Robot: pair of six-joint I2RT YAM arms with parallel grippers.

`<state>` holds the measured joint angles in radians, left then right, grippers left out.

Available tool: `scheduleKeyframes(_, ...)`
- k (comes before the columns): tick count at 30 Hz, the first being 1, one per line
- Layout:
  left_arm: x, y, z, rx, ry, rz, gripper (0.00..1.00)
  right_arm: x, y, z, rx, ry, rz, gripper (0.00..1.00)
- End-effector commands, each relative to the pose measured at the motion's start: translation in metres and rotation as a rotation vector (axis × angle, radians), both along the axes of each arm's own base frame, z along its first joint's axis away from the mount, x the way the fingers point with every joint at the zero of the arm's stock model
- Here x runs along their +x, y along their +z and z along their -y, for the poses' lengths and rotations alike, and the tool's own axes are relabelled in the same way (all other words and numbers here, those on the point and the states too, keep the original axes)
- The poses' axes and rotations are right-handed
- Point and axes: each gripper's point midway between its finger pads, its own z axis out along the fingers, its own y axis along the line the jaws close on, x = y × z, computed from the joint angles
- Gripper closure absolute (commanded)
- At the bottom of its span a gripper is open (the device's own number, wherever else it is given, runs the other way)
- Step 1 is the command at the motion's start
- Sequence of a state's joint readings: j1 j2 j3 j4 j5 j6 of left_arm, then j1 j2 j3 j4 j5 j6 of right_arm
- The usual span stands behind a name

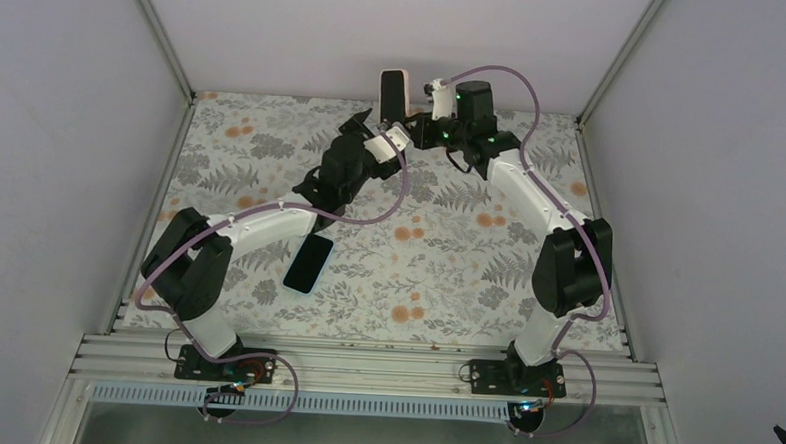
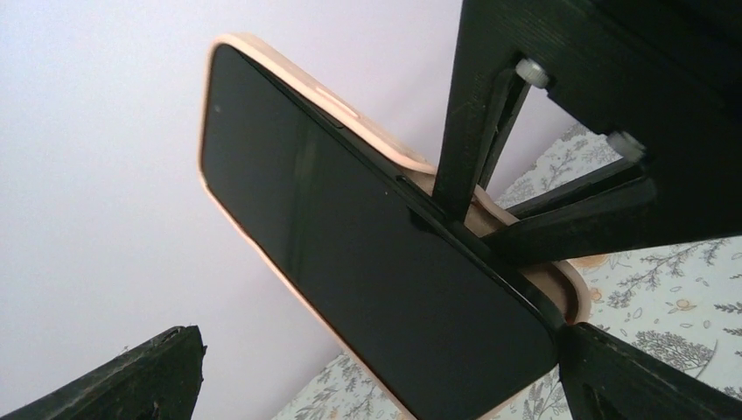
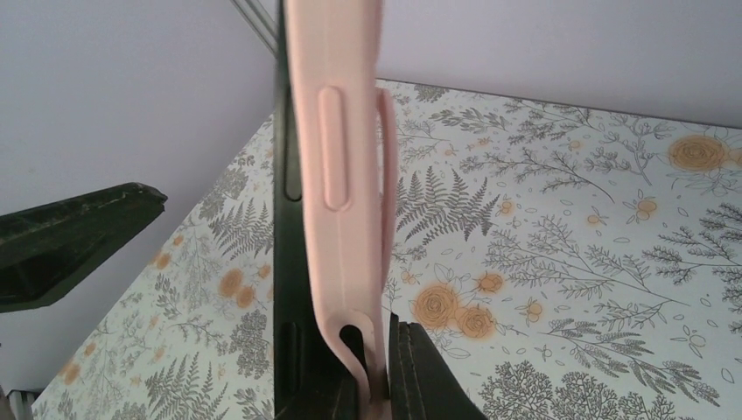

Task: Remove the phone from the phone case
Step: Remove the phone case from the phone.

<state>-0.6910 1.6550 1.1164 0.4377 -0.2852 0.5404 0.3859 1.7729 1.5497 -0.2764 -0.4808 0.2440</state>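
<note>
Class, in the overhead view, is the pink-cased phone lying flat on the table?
No: the pink-cased phone stands upright at the far end, clamped at its lower end by the right gripper.

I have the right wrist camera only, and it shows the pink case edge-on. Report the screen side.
Observer: In the left wrist view, the black phone sits face-out in the pale pink phone case. The pink rim shows along its top and left edge.
Operator: Give me the left gripper's state.
Observer: The left gripper is open, with a finger on either side of the phone's lower end. I cannot tell whether one touches the corner.
Operator: Check the table from above.
Observer: A flat black slab, like a second phone, lies on the floral table beside the left arm.
</note>
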Motion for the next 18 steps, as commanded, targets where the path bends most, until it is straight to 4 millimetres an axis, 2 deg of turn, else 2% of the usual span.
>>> scheduleKeyframes(1, 0.013, 0.023, -0.014, -0.015, 0.119, 0.133, 0.0, -0.009, 0.04, -0.002, 0.063, 0.026, 0.072, 0.97)
scheduleKeyframes(4, 0.003, 0.024, -0.014, 0.095, 0.204, 0.294, 0.0, -0.018, 0.041, -0.01, 0.12, 0.076, 0.028, 0.97)
scheduleKeyframes(7, 0.01, 0.02, -0.022, 0.151, 0.298, 0.379, 0.0, -0.027, 0.043, -0.017, 0.156, 0.114, 0.006, 0.97)
scheduleKeyframes(10, 0.007, 0.034, -0.034, 0.164, 0.367, 0.482, 0.0, -0.033, 0.043, -0.019, 0.162, 0.128, -0.001, 0.97)
scheduleKeyframes(15, 0.009, 0.049, -0.04, 0.175, 0.403, 0.541, 0.0, -0.037, 0.035, -0.022, 0.168, 0.148, -0.024, 0.97)
scheduleKeyframes(18, 0.016, 0.05, -0.045, 0.198, 0.425, 0.564, 0.04, -0.042, 0.029, -0.027, 0.18, 0.179, -0.047, 0.97)
